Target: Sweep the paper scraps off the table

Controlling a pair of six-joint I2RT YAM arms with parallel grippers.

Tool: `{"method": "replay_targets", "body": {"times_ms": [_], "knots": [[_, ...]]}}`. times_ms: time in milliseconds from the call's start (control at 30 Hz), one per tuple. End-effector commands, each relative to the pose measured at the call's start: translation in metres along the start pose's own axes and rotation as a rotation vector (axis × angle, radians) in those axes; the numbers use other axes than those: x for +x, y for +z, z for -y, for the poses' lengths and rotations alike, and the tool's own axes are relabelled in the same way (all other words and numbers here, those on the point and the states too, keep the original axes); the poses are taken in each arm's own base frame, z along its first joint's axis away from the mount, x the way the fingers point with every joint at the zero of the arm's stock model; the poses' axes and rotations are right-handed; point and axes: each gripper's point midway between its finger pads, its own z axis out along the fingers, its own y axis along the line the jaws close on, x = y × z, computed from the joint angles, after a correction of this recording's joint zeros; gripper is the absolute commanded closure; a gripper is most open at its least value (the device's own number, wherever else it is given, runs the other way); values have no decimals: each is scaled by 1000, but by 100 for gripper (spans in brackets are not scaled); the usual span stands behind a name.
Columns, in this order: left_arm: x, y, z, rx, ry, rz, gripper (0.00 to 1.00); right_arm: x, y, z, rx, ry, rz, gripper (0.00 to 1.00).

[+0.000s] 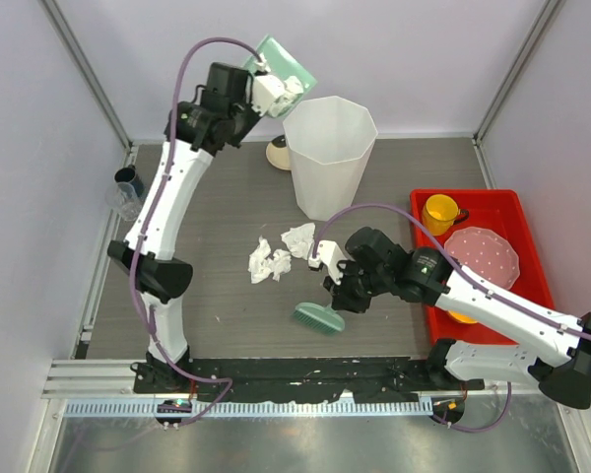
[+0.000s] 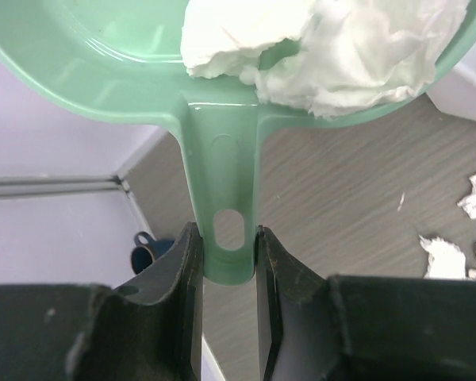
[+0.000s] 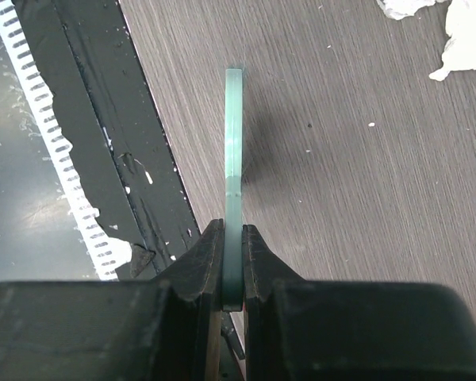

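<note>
Paper scraps (image 1: 271, 262), crumpled tissue, lie mid-table (image 1: 207, 296) in the overhead view. They look feather-light and soft, so they are probably better pushed than pinched. The left gripper (image 1: 276, 91) holds a green dustpan (image 1: 288, 61) high beside the white bin (image 1: 330, 148), and the right gripper (image 1: 330, 291) holds a green brush (image 1: 318, 317) low, near the scraps.

The left wrist view adds that the jaws are clamped on the pan's handle and that paper wads (image 2: 341, 63) sit in the pan.

The right wrist view shows the jaws nipped tight on the brush's thin handle, with scraps well ahead.

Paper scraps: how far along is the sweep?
Done: some scraps sit in the dustpan, not yet emptied. In hand: the left gripper holds it raised beside the bin; the right gripper holds the brush. Left: more scraps lie on the table.
</note>
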Motion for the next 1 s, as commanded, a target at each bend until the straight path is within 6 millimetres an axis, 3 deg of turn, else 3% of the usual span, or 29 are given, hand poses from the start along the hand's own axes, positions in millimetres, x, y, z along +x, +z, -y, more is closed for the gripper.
{"method": "replay_targets", "body": {"times_ms": [0,167,200,233,267,333,500,533,567,633,667,800,967], "knots": [[-56,1,-2,-188,131,107,100,-21,0,-1,-10,15,83,99],[-88,13,-22,-454,342,82,100,-24,-3,-3,-15,30,103,99],[-89,6,-33,-531,361,54,100,-25,-5,-3,-14,31,115,99],[-105,-3,-47,-609,428,78,100,-25,-4,-5,-18,35,118,99],[-104,3,-45,-628,480,60,100,-26,-5,-5,-20,34,127,99],[-123,-17,-61,-736,564,87,100,-29,-6,-6,-23,23,145,99],[-130,-11,-56,-784,780,47,100,-45,-11,0,2,8,171,99],[-137,-20,-59,-812,798,83,100,-44,-9,1,6,11,160,99],[-135,-13,-53,-812,876,69,100,-41,-8,2,13,4,153,99],[-145,-25,-57,-889,899,110,100,-34,-4,6,32,3,135,99],[-148,-20,-52,-897,937,134,100,-33,-5,6,31,1,133,99],[-164,-33,-53,-982,1000,182,100,-35,-8,1,12,-9,152,99],[-165,-31,-40,-1019,1124,219,100,-33,-10,1,12,-14,156,99]]}}
